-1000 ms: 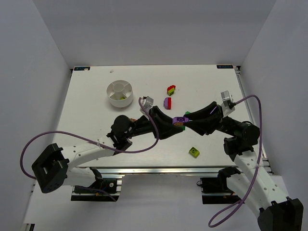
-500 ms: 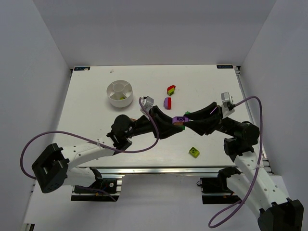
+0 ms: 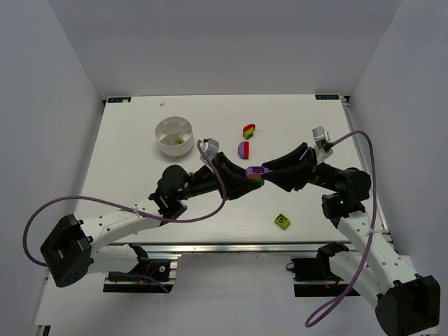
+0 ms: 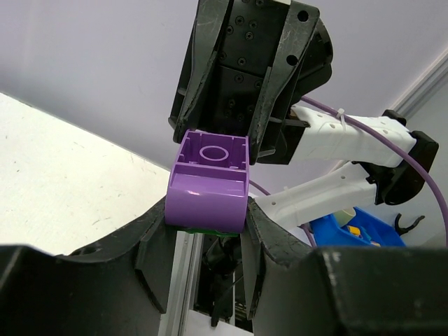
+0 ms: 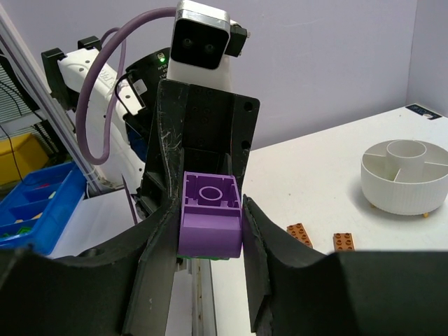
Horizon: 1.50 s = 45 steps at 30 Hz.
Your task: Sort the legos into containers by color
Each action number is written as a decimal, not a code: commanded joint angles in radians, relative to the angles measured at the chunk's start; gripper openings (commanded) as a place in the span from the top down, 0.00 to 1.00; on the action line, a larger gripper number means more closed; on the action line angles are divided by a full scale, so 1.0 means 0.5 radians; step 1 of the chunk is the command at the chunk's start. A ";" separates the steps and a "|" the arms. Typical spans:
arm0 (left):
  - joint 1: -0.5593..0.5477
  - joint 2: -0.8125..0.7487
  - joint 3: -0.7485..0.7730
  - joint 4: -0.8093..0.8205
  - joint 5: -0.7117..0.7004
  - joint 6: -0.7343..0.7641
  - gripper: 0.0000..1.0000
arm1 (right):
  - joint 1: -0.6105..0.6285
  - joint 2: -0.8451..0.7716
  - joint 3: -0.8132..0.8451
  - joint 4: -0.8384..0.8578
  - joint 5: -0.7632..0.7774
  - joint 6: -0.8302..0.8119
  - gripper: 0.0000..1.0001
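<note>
**Purple brick clamped between both claws, right of the dish**

The round white dish (image 3: 165,148) is divided by inner walls around a central hub. One small lime-green piece (image 3: 179,142) is seen in the compartment on its near right side. What the other compartments hold cannot be told.

The purple brick (image 4: 208,183) is held above the bench (image 3: 126,175), to the right of the dish and nearer the arm bases. It is glossy, with one rounded face and a hollow side showing a round tube. A green piece (image 4: 210,229) is seen directly under it. The left claw (image 4: 207,217) is closed narrowly on the brick, a finger against each side. The right claw (image 5: 208,225) is closed on it in the same way from the opposite direction.

Right of the dish, a purple-and-red piece (image 3: 243,149) lies on the bench. A red-yellow-green piece (image 3: 249,130) lies just beyond it, farther from the arm bases. A lime-green block (image 3: 282,221) lies well apart from the dish, by the near edge. In the right wrist view, two flat orange plates (image 5: 299,234) are seen studs up, side by side, near the dish.

The dish is set well in from the left and far edges, with white bench showing between. Both forearms cross the stretch to the right of the dish.
</note>
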 commanded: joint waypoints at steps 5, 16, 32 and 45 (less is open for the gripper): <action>0.029 -0.072 -0.087 -0.135 0.076 0.033 1.00 | -0.057 -0.009 0.162 0.166 0.235 -0.023 1.00; 0.038 -0.044 -0.127 -0.113 0.085 0.036 1.00 | -0.081 -0.003 0.168 0.212 0.238 0.014 1.00; 0.051 -0.078 -0.183 -0.107 0.104 0.043 1.00 | -0.127 0.006 0.199 0.264 0.250 0.069 1.00; 0.608 -0.296 0.210 -1.648 -0.389 0.426 1.00 | -0.133 0.260 0.499 -0.545 0.300 -0.795 1.00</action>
